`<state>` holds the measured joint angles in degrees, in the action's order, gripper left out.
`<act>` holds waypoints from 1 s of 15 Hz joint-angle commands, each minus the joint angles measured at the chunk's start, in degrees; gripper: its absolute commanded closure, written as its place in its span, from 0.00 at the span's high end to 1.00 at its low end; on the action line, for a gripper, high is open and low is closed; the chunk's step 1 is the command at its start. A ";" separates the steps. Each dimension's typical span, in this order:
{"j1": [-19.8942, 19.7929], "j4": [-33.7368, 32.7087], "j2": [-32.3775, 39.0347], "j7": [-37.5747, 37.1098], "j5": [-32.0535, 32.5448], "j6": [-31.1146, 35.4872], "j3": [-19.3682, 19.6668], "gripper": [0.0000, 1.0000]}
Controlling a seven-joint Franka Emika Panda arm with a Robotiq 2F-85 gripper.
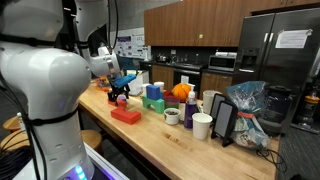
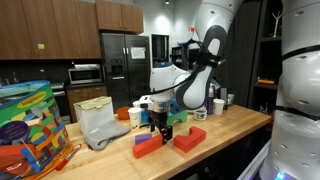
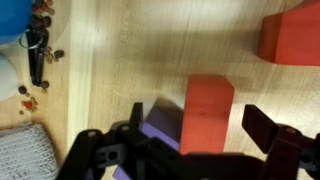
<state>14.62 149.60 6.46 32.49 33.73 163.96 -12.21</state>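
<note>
The gripper [image 3: 195,115] hangs with its jaws spread wide and holds nothing. Its two dark fingers [image 3: 137,120] frame the lower edge of the wrist view. Between them, on the pale wooden counter [image 3: 120,60], lies a red rectangular block [image 3: 208,110]. The block sits directly under the open jaws, a little nearer the finger at the right of that view than the other one. Its long axis runs away from the wrist camera, square to the line joining the two fingers, so its narrow width faces the pads. Whether the fingertips touch the counter or hover just above it cannot be told.

A smaller purple block [image 3: 160,125] lies just beside the red one, along its long side. It fills most of the gap toward the other finger. The two blocks look to be touching or very nearly so.

Farther out, a second red block [image 3: 293,35] lies well apart, toward the upper right corner of the wrist view. On the opposite side are a grey woven cloth [image 3: 25,155] and a small black object with red bits [image 3: 36,55].

In an exterior view the arm reaches down over the red blocks on the counter's near edge. A colourful printed bag [image 2: 25,120] stands off to one side, and a stainless-steel refrigerator [image 2: 122,60] stands at the back of the kitchen. In an exterior view a white paper cup [image 1: 202,125] stands farther along the counter, among other clutter.
</note>
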 commanded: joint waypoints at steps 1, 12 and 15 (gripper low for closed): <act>0.13 -0.80 1.47 -1.94 2.06 0.79 0.92 1.00; 0.44 -0.96 2.14 -2.96 3.06 0.55 1.56 0.21; 0.33 -0.97 2.11 -3.04 3.29 0.56 1.42 0.16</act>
<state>14.67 148.86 8.44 30.80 35.14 163.97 -11.56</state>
